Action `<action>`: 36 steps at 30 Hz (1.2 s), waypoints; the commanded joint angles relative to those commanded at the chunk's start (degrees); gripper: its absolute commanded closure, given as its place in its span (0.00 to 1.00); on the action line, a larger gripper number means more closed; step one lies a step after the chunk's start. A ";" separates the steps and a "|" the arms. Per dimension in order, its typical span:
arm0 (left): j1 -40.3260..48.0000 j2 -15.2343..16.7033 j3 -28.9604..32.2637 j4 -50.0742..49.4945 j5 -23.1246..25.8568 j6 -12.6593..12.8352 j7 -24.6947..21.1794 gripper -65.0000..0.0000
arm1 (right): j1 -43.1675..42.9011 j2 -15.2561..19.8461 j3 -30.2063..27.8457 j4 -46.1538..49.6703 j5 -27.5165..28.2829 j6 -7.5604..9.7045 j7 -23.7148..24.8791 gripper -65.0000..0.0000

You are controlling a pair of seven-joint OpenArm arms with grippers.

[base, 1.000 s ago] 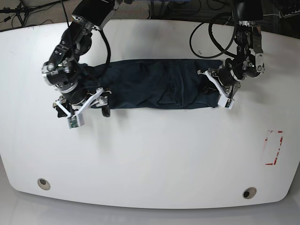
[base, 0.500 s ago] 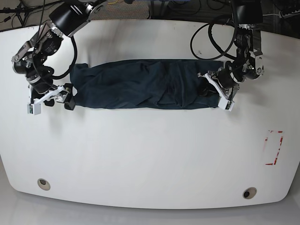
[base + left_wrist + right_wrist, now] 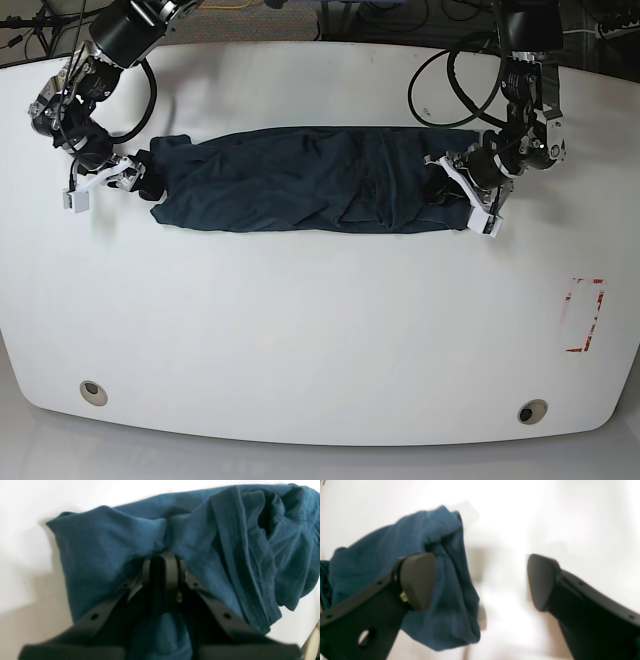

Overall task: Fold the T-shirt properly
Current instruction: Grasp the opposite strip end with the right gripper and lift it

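Note:
The dark navy T-shirt (image 3: 300,180) lies folded into a long band across the back middle of the white table (image 3: 320,320). My left gripper (image 3: 447,190), on the base view's right, is shut on the band's right end; the left wrist view shows its fingertips (image 3: 170,562) pinching bunched fabric (image 3: 105,542), with a hem seam beside them. My right gripper (image 3: 135,178) is open at the band's left end. In the right wrist view (image 3: 480,580), one finger (image 3: 417,580) is over the shirt's corner (image 3: 382,555) and the other (image 3: 542,580) is over bare table.
A red rectangular mark (image 3: 585,315) sits near the table's right edge. Two round holes (image 3: 92,391) (image 3: 532,411) lie near the front edge. Black cables (image 3: 440,80) loop at the back right behind the left arm.
My right arm has swung left and back, off the shirt's left end, and now stands open beside it. That end has spread out leftward. My left gripper has stayed shut on the right end.

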 joint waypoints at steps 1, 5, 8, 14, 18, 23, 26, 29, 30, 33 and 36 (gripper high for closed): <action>0.00 0.00 0.00 0.00 0.00 0.00 0.00 0.91 | -0.18 -0.53 -1.49 0.18 0.00 0.00 0.00 0.16; 0.00 0.00 0.00 0.00 0.00 0.00 0.00 0.91 | -0.26 -2.37 -5.36 2.20 -0.18 0.00 0.00 0.16; 0.00 0.00 0.00 0.00 0.00 0.00 0.00 0.91 | -0.18 -4.48 -5.80 2.64 -0.53 0.00 0.00 0.16; 0.00 0.00 0.00 0.00 0.00 0.00 0.09 0.91 | -0.18 -6.07 -7.74 2.55 -0.62 0.00 2.11 0.16; 0.09 0.00 0.00 0.00 0.00 0.00 0.09 0.91 | -0.53 -6.07 -11.25 2.55 -0.62 0.00 4.31 0.18; 0.18 0.00 0.00 0.00 0.09 0.00 0.09 0.91 | -1.32 -5.89 -13.45 2.46 -0.70 0.00 6.24 0.46; 0.18 0.00 0.00 -0.09 0.09 0.00 0.09 0.91 | -1.32 -5.80 -13.54 2.46 -0.70 0.00 6.51 0.77; 0.09 -0.09 0.00 -0.09 0.09 0.18 0.18 0.91 | -1.32 -5.10 -13.71 2.46 -0.70 0.00 6.68 1.00; 0.00 -0.09 0.00 -0.09 0.09 0.18 0.18 0.91 | -1.41 -4.66 -13.71 2.64 -0.70 0.00 6.68 1.00; -0.09 -0.09 0.00 -0.09 0.09 0.26 0.18 0.90 | -1.67 -4.13 -13.71 3.60 -0.62 0.00 6.68 0.99; -0.18 0.18 0.09 -0.09 0.09 0.26 0.18 0.86 | -2.73 -3.43 -13.71 6.33 -0.62 0.00 6.68 0.99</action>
